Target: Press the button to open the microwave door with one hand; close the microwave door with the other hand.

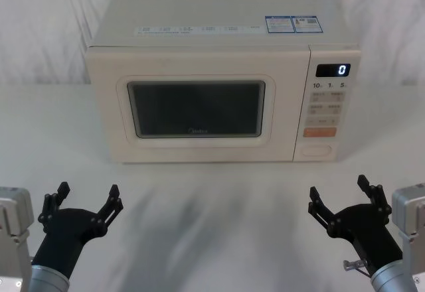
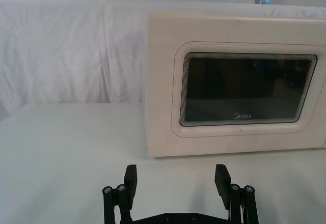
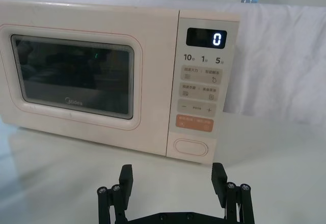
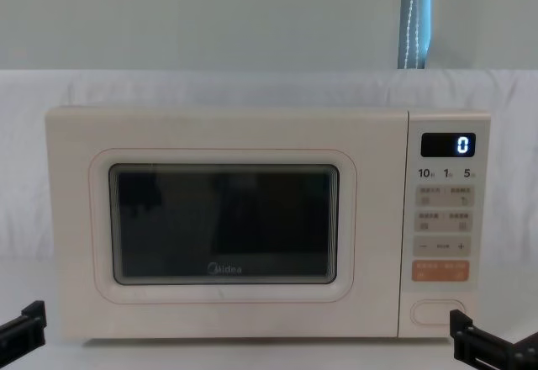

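A cream microwave stands at the back of the white table, its microwave door (image 1: pixel 196 109) (image 2: pixel 244 89) (image 3: pixel 71 76) (image 4: pixel 223 223) shut flush with the front. The button (image 1: pixel 317 150) (image 3: pixel 190 147) (image 4: pixel 438 311), a wide cream pill-shaped key, sits at the bottom of the control panel under an orange key (image 1: pixel 319 132). My left gripper (image 1: pixel 86 199) (image 2: pixel 175 178) hovers open near the table's front left, well short of the door. Near the front right, my right gripper (image 1: pixel 342 194) (image 3: pixel 172 175) is open too, roughly in line with the panel and apart from it.
The display (image 1: pixel 333 70) reads 0. A white cloth covers the table (image 1: pixel 212 192) and the backdrop. Open table surface lies between both grippers and the microwave's front. A blue-grey strap (image 4: pixel 414 17) hangs on the wall behind.
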